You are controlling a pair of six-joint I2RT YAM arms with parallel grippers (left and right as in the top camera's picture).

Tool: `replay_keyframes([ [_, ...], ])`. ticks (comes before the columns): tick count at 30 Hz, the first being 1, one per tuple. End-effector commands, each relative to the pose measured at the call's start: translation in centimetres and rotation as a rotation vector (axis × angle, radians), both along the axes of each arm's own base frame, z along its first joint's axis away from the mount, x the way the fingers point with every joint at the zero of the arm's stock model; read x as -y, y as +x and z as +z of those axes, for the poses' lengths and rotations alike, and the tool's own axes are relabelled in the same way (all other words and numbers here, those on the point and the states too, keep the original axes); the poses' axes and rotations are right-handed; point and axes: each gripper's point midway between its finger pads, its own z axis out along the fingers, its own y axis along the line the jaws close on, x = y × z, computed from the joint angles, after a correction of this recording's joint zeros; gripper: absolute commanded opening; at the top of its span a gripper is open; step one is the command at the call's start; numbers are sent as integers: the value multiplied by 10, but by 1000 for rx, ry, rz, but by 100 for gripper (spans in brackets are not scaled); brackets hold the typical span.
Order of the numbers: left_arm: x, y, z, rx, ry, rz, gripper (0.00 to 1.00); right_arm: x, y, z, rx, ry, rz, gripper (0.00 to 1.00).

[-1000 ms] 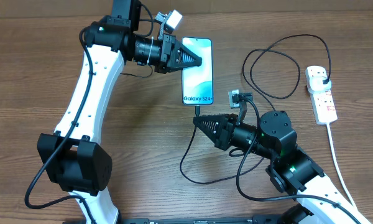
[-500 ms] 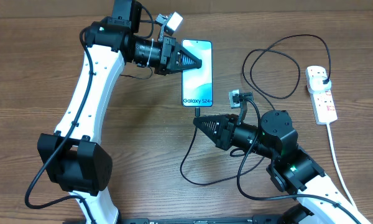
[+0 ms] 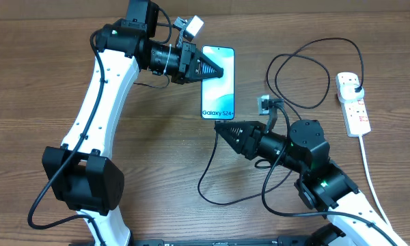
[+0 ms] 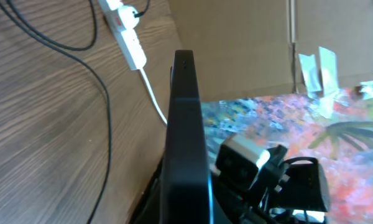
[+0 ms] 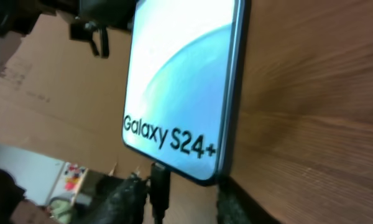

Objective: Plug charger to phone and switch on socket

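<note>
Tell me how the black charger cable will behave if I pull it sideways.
Probably floppy: the charger cable lies in loose loops, so slack should follow first. It looks thin and light, so likely little drag. It seems plugged into the phone, so a hard pull might tug that.

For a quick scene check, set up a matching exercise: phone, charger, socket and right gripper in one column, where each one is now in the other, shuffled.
Things:
1. phone
2. charger
3. socket
4. right gripper

Places:
A. far right in the overhead view, a white plug in it
B. gripped at its side by the left gripper
C. tip plugged into the phone's bottom edge
D. just below the phone, fingers apart on either side of the charger tip

Pairs: 1-B, 2-C, 3-A, 4-D
</note>
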Motion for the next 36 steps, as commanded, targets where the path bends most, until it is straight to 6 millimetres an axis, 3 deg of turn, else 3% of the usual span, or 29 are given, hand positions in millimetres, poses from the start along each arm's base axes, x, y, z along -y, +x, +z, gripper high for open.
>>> replay_keyframes([
  [1,-7,5,0,20,11,18,4,6,5,3,18,-12,-37,47],
  [10,-21,13,-37,3,204,90,4,11,7,-9,1,-57,-62,63],
  [16,-27,8,-63,-48,270,98,4,13,11,-22,-38,-88,-83,65],
  [24,-31,2,-82,-73,303,87,4,10,16,-48,-108,-131,-80,66],
  [30,-41,4,-111,-82,401,116,4,8,18,-60,-142,-150,-79,74],
  [36,-45,6,-145,-98,429,145,4,8,19,-70,-170,-164,-79,76],
])
